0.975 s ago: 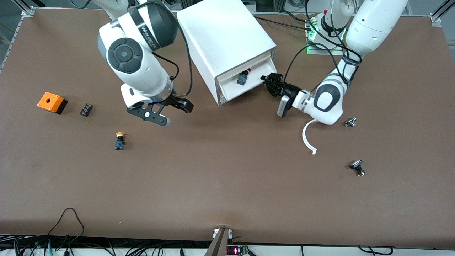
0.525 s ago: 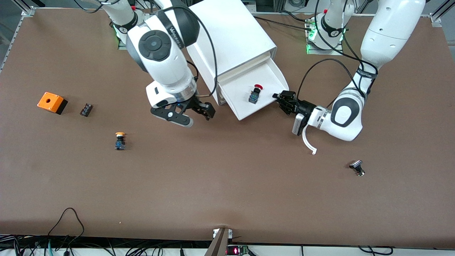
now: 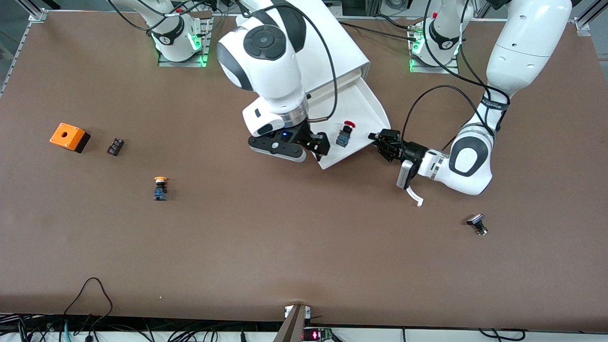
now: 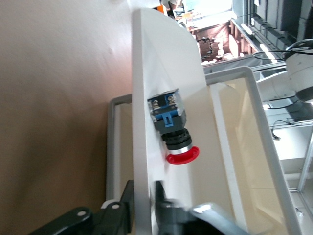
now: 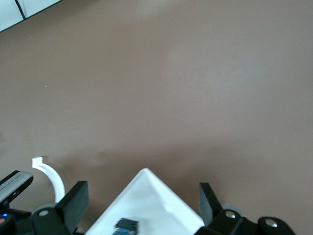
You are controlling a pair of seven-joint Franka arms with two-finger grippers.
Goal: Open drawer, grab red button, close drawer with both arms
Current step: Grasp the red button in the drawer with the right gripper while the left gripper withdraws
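The drawer [image 3: 362, 102] stands pulled far out of the white cabinet [image 3: 343, 47]. The button [image 3: 344, 133], red cap on a black and blue body, lies on its side in the drawer near the front wall. My left gripper [image 3: 380, 141] is shut on the drawer's front wall [image 4: 146, 73]; its fingers [image 4: 126, 198] clamp the wall from both sides, with the button [image 4: 172, 125] close by. My right gripper [image 3: 320, 145] hangs open over the drawer's corner toward the right arm's end. In the right wrist view its fingers [image 5: 73, 200] straddle that corner [image 5: 146, 193], and the button [image 5: 127, 226] shows at the edge.
An orange box with a round hole [image 3: 69, 137], a small black part [image 3: 115, 146] and a yellow-capped button [image 3: 160, 188] lie toward the right arm's end. A white curved strip [image 3: 414, 194] lies under the left wrist. A black part [image 3: 478, 224] lies nearer the front camera.
The left gripper has pulled the drawer well out of the cabinet, baring the button. The right arm has swung from the open table to above the drawer's corner.
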